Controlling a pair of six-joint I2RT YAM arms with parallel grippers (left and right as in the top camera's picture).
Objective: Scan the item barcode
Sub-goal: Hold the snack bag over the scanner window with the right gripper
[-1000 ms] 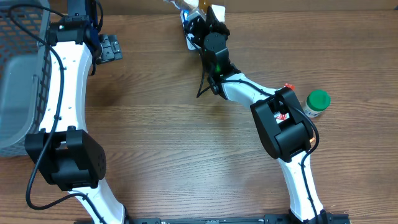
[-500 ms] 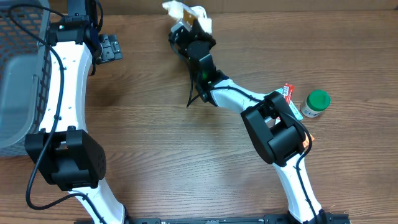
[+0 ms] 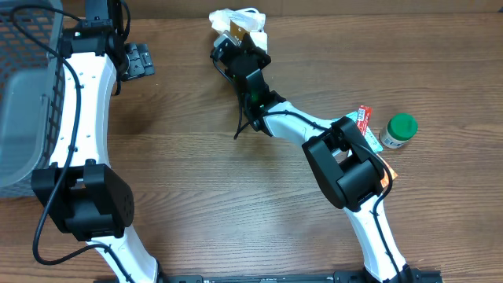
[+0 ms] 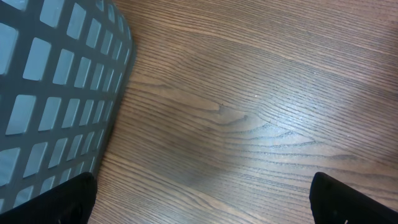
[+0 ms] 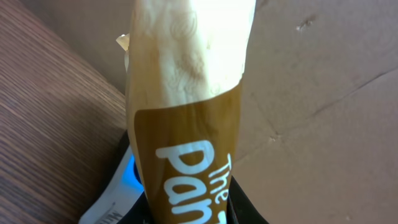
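Overhead alone: both arms out over the table. The right arm (image 3: 314, 126) reaches to the table's far edge, and the left arm (image 3: 82, 102) runs up beside a grey basket (image 3: 23, 94). Near the right arm's middle stand a green-lidded jar (image 3: 399, 130) and a red packet (image 3: 362, 115), just beside each other.
Right wrist alone: the label's print, white letters reading "The pan" on brown. A white-and-blue object (image 5: 115, 190) lies low behind the pack; what it is cannot be told.
Left wrist alone: the basket's mesh wall close up, at the left of bare wood.
Surface: a table (image 3: 204, 196) of mid-brown wood grain, matt, with soft shadow.
Room: a cardboard-brown wall (image 5: 317, 93), scuffed and creased, rises behind the far edge.
Pack (image 5: 186, 93): a clear wrapper with pale bread showing in its upper half and a brown label around the lower half. From above it shows white and crumpled.
Where it is: at the far edge, at the overhead view's top centre, standing out from the right gripper (image 3: 238, 45) towards the wall.
Right jaws: clamped on the pack's labelled end.
Left gripper (image 4: 202, 202): jaws wide apart over the wood beside the basket.
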